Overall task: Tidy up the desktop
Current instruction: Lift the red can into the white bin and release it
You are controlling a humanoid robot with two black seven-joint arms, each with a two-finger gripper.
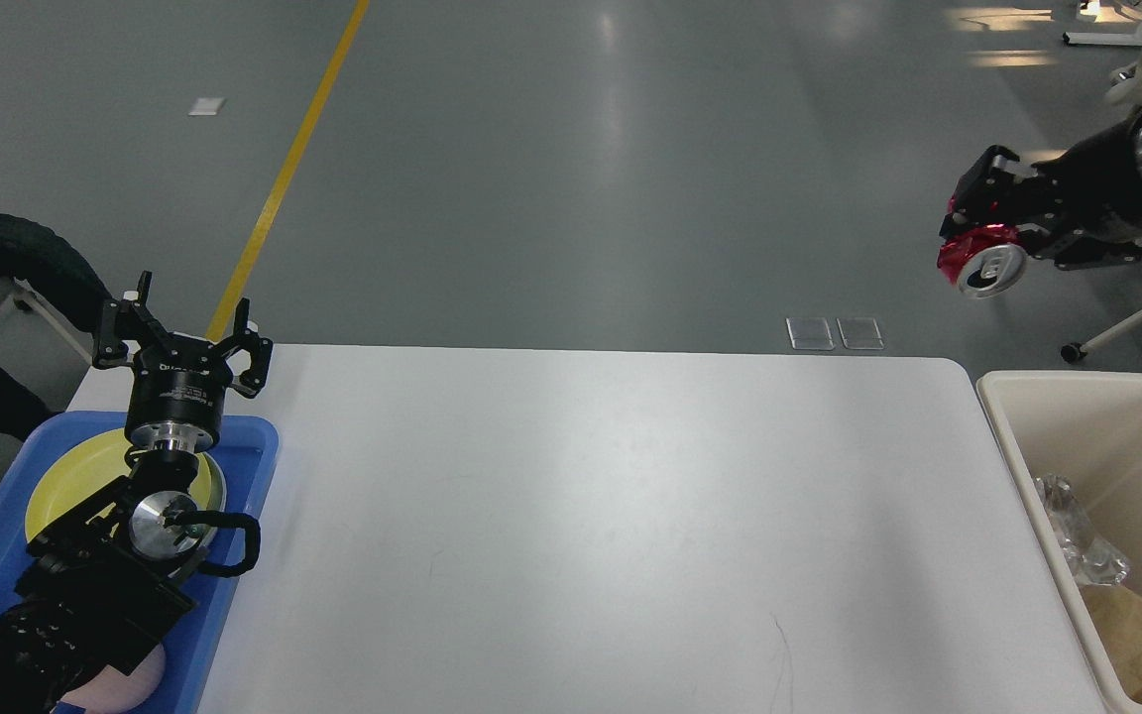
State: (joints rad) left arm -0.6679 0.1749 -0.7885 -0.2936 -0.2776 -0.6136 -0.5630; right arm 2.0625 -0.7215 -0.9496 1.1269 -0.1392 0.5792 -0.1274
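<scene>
The white desktop [591, 516] fills the middle of the head view. My left gripper [189, 315] is open and empty, held above the far end of the blue tray [252, 466] at the desktop's left edge. A yellow plate [75, 476] lies in the tray, partly hidden by my left arm. My right gripper [977, 238] is shut on a red drink can [982, 263], held on its side in the air, beyond and above the cream-white bin [1012, 436].
The bin stands off the desktop's right edge and holds crumpled clear plastic [1077, 535] and brown cardboard [1141, 640]. A pinkish round thing [130, 684] shows at the tray's near end. A wheeled stand leg [1126, 322] is on the floor at far right.
</scene>
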